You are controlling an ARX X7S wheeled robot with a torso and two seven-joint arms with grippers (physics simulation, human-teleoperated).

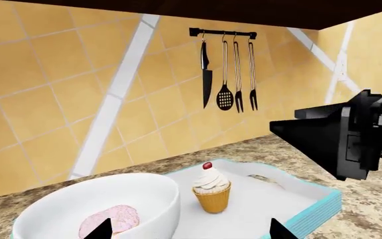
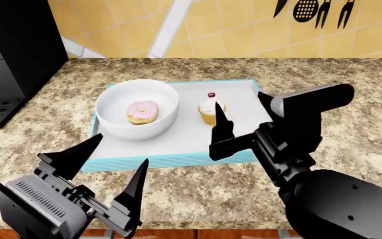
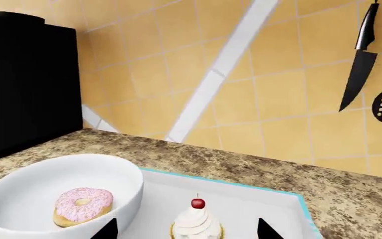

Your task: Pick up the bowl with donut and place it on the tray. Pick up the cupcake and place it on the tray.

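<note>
Both on the tray, my grippers released.
My right gripper (image 2: 240,119) hovers mid-frame beside the cupcake (image 2: 210,110); a careless withdrawal could topple it against the bowl (image 2: 137,109). My left gripper (image 2: 109,159) idles, lower left.

Lighting: bright, even, diffuse; shadows faint. Rendered pictures sharp throughout, no blur, glare or edge distortion.

A speckled brown granite surface (image 2: 350,79) is running along the yellow tiled wall (image 2: 244,30). Lying flat on it — a rectangular white-floored tray with a light-blue rim (image 2: 177,162); a black appliance (image 2: 12,55) is standing at its left end.
</note>
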